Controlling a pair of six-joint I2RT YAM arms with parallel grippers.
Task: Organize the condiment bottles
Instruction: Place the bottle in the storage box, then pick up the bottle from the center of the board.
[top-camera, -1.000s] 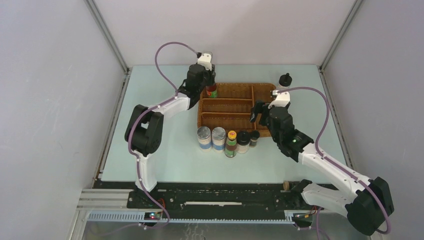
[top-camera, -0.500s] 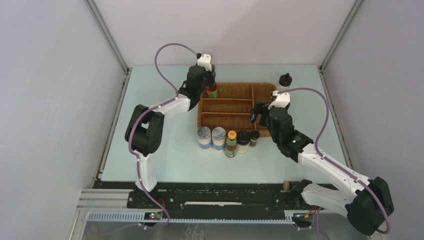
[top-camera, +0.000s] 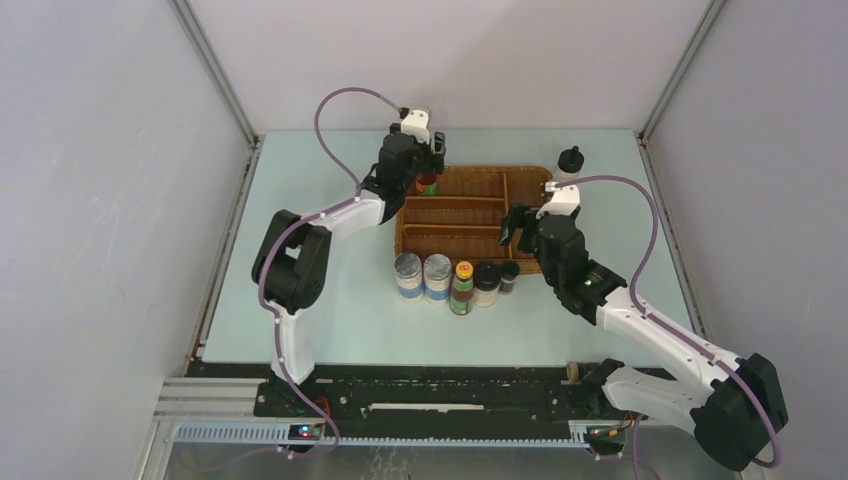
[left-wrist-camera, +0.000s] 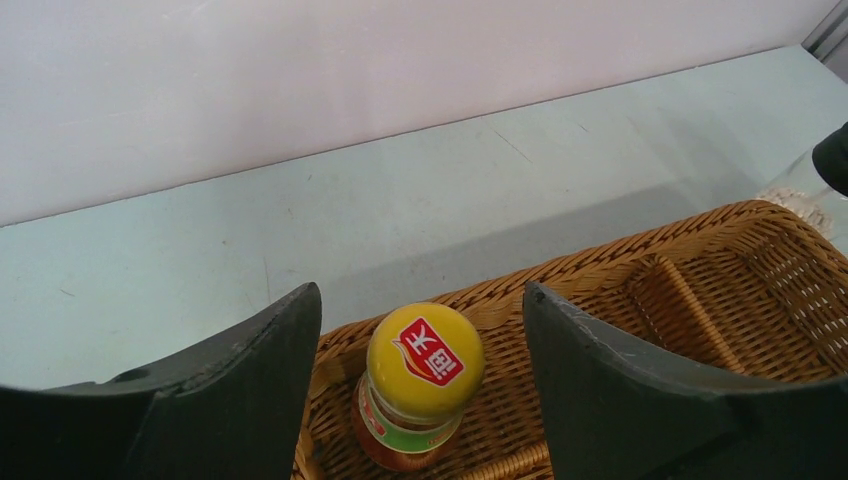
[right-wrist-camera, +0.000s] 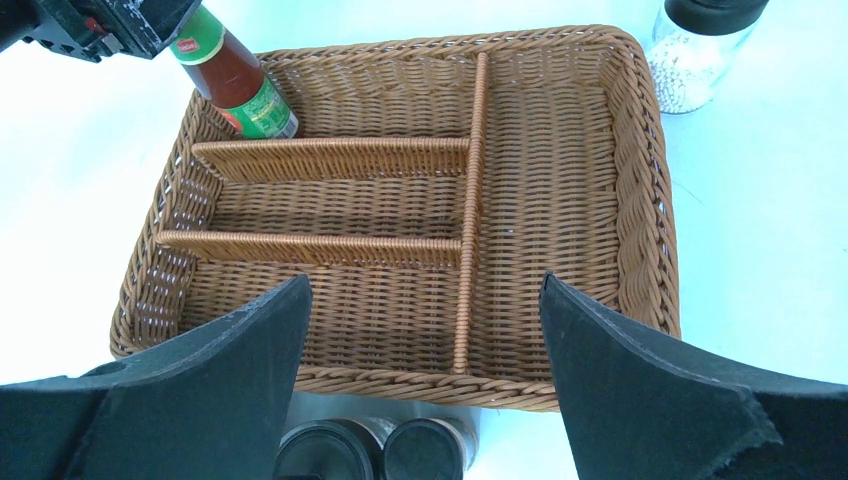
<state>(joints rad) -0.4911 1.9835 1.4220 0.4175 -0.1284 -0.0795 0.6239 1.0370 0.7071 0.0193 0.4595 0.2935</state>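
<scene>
Sauce bottle (left-wrist-camera: 420, 385) with a yellow cap stands in the wicker tray (right-wrist-camera: 640, 230), at the left end of its far compartment, close to the tray's far left corner. My left gripper (left-wrist-camera: 420, 340) hangs over it with the jaws apart. There is 1 finger on each side of the cap, with a gap showing on both sides and neither finger touching the bottle.

Just outside the tray's near wall, 5 bottles stand in a row on the table (top-camera: 330, 300). From left to right they are a silver-topped shaker (top-camera: 408, 275), a second shaker (top-camera: 437, 274), a second sauce bottle (top-camera: 462, 288) with a yellow cap, a white black-capped bottle (top-camera: 486, 283) and a small dark bottle (top-camera: 509, 276). Neighbours in the row touch or nearly touch. Another black-capped bottle (right-wrist-camera: 688, 65) stands on the table just beyond the tray's far right corner.

My right gripper (top-camera: 520, 225) hovers above the tray's near right part. Its jaws are spread wide with nothing between them, and the camera on that wrist looks down into the 3 bare compartments.
</scene>
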